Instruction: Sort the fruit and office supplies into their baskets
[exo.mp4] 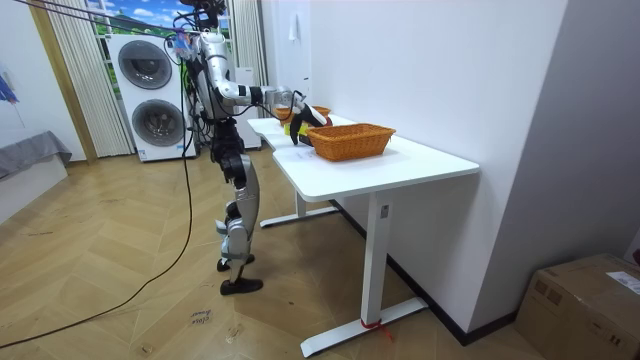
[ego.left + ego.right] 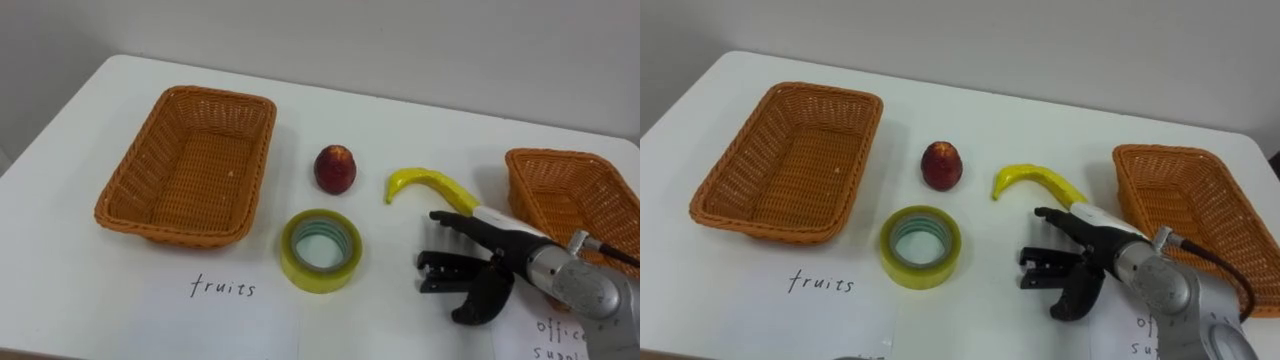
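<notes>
A yellow banana (image 2: 430, 184) lies on the white table (image 2: 90, 290), just left of the office-supplies basket (image 2: 575, 195). My right hand (image 2: 497, 262) hovers over the table directly in front of the banana, open, fingers stretched toward the left and holding nothing. A red apple (image 2: 335, 168) stands at mid-table. A roll of yellow tape (image 2: 320, 250) lies flat in front of the apple. The fruit basket (image 2: 190, 165) sits at the left, empty. In the room view I stand at the table's long side with my right hand (image 1: 300, 127) reaching over it.
Paper labels lie by the front edge, one (image 2: 225, 300) below the fruit basket, one (image 2: 555, 340) below the right basket. A wall runs behind the table. In the room view, two stacked washing machines (image 1: 150, 95) stand behind me and a cardboard box (image 1: 590, 305) sits on the floor.
</notes>
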Available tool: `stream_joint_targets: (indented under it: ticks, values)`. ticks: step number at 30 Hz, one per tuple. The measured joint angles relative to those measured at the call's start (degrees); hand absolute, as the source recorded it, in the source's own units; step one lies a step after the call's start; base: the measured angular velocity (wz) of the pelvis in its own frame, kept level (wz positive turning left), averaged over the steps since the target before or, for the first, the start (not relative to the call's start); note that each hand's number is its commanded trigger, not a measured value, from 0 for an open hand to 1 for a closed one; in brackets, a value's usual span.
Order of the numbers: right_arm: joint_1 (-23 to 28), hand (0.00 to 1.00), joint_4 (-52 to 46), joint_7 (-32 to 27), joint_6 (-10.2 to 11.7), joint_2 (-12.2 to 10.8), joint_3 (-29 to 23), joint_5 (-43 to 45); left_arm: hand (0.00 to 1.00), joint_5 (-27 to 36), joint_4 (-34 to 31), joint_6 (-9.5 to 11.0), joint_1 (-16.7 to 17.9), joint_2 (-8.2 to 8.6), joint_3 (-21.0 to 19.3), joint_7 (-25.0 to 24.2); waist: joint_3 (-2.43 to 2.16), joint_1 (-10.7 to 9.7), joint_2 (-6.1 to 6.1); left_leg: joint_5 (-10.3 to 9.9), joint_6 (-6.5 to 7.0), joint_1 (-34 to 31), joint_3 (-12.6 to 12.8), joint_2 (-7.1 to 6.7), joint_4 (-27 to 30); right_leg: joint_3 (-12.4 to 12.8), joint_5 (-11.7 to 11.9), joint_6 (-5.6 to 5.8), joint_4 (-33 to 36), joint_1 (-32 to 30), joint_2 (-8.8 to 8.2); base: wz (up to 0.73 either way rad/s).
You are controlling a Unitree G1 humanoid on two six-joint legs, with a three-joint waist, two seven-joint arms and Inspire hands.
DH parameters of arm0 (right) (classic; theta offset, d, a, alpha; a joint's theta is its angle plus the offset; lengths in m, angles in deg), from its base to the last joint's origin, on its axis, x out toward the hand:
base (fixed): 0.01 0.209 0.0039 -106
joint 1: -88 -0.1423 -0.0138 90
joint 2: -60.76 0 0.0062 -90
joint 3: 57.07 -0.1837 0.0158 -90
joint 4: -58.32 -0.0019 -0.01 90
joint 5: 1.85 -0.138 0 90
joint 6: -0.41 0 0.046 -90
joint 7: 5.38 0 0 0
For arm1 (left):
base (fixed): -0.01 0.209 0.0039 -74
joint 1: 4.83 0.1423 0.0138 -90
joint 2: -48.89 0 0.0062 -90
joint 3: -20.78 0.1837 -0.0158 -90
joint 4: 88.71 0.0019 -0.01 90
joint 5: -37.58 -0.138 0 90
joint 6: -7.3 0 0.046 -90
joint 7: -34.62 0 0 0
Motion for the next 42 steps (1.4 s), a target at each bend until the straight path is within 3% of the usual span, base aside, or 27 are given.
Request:
stream_joint_targets:
  ticks: [11,31,37,42]
  values:
    - [-0.24,0.00,-0.67,-0.34,-0.07,-1.13,0.23,-0.04,0.00,-1.31,-0.03,-0.85,-1.19,0.02,-0.13,0.31,0.04,0.22,0.93,0.00,0.01,-0.09,-0.47,-0.04,0.16,-0.34,0.01,0.01,0.00,0.17,-0.02,0.02]
    - [-1.05,0.00,1.70,-1.22,-1.28,-1.61,1.66,1.66,0.00,-1.32,0.12,-1.68,-1.92,0.16,-0.14,1.51,-0.01,0.47,0.77,-0.01,0.01,0.12,-0.63,-0.07,0.27,-0.31,0.06,0.00,-0.08,0.42,0.04,0.00]
    - [-1.13,0.00,2.19,-0.81,-4.25,-1.61,1.53,1.70,0.00,-1.36,0.03,-3.68,-2.00,0.65,-0.15,1.30,-0.20,0.97,0.71,-0.01,0.01,0.12,-0.75,-0.02,0.45,-0.33,0.11,-0.02,-0.06,0.40,0.04,0.00]
    - [-1.11,0.00,2.84,-0.20,-6.29,-1.51,1.60,1.72,0.00,-1.37,-0.04,-4.95,-1.99,0.68,-0.14,1.27,-0.62,1.54,0.23,-0.01,0.01,0.07,-1.02,-0.18,0.59,-0.57,0.10,-0.02,-0.30,0.34,-0.13,0.01]
